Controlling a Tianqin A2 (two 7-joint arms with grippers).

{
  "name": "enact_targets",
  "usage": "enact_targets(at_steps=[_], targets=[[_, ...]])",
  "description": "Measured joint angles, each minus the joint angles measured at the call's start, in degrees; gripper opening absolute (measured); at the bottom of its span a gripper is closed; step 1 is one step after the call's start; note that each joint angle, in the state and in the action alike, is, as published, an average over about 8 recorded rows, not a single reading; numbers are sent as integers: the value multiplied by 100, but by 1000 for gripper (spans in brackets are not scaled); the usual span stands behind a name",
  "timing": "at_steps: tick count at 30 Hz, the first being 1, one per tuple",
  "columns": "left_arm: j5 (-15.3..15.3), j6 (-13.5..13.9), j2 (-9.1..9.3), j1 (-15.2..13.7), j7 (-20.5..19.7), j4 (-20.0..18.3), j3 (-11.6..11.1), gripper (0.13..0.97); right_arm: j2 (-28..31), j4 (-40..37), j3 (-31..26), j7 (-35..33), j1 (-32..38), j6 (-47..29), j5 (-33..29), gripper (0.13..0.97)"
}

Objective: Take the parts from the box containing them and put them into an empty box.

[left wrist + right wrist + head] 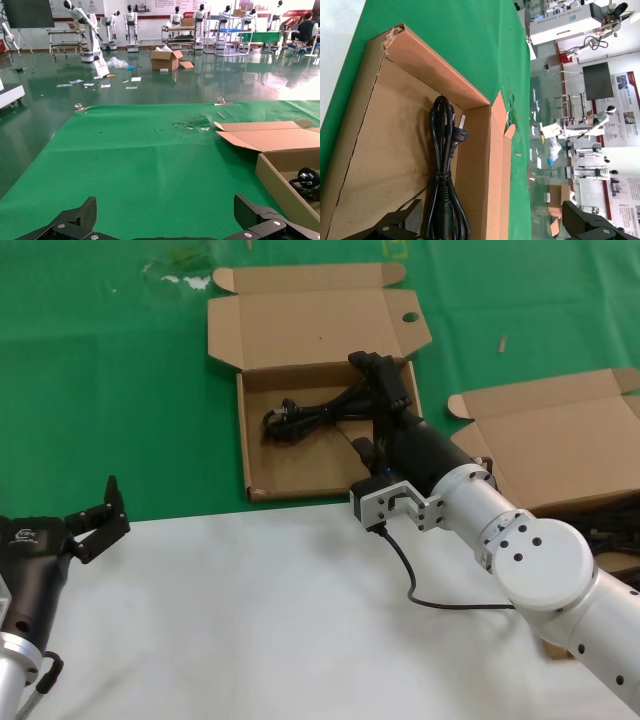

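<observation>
The box with a round hole in its lid flap lies open at the middle of the green mat. One black power cord lies in it, also seen in the right wrist view. My right gripper is open above this box's right wall, one finger over the cord, the other inside the wall. The plain-lidded box stands at the right, with more black cords partly hidden behind my arm. My left gripper is open and empty at the near left.
A white surface covers the near part of the table and the green mat the far part. A black cable hangs from my right wrist. The left wrist view shows the holed box's wall.
</observation>
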Motion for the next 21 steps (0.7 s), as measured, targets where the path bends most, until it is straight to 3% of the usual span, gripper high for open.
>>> enact_targets(at_steps=[21], targets=[[0,0,0,0,0,0,0,966,0,0,0,0,0,0,0,966]])
